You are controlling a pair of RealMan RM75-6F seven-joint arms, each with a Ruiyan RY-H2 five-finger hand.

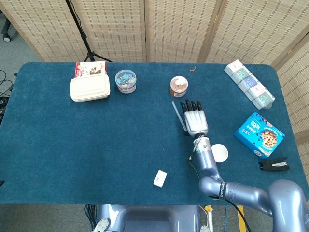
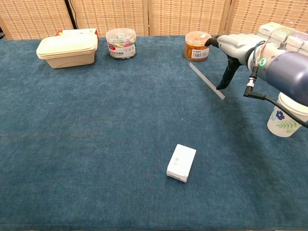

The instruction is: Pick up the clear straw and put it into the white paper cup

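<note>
The clear straw lies flat on the blue table, running diagonally in front of the brown-lidded jar. My right hand hovers just to the right of it, fingers extended and apart, holding nothing. In the chest view one dark fingertip points down close to the straw's near end; whether it touches I cannot tell. The white paper cup, with a blue flower print, stands upright to the right of the hand, partly behind the forearm. My left hand does not show.
Brown-lidded jar stands just behind the straw. A tub of clips and a takeout box sit back left. A small white box lies near the front. Blue cookie box and black stapler are right.
</note>
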